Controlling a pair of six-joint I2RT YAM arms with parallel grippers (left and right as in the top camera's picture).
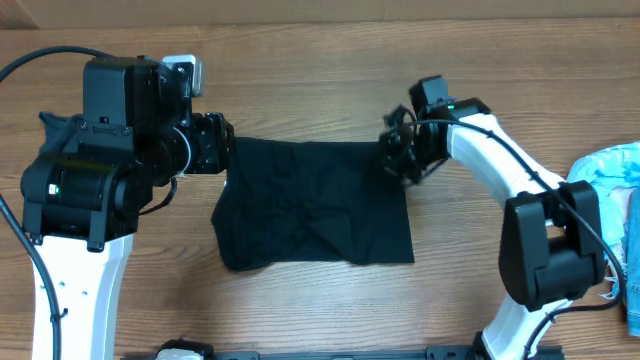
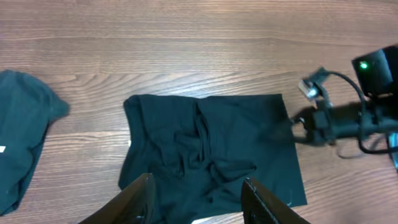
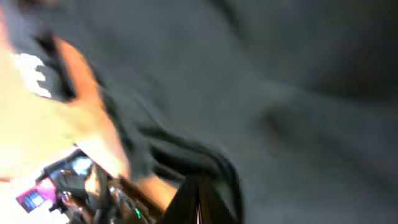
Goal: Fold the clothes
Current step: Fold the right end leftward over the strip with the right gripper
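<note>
The black shirt (image 1: 315, 205) lies as a rumpled rectangle on the wooden table, and it shows again in the left wrist view (image 2: 205, 143). My left gripper (image 1: 228, 152) hovers at the shirt's far left corner. Its fingers (image 2: 140, 199) stand apart above the cloth, so the left gripper (image 2: 198, 180) is open. My right gripper (image 1: 396, 157) sits at the shirt's far right corner. In the blurred right wrist view its jaws (image 3: 199, 202) are pressed together with black fabric (image 3: 280, 93) bunched round the tips.
A second dark garment (image 2: 22, 137) lies on the table left of the shirt, partly under the left arm (image 1: 75, 185). Light blue cloth (image 1: 612, 180) is piled at the right edge. Bare wood surrounds the shirt.
</note>
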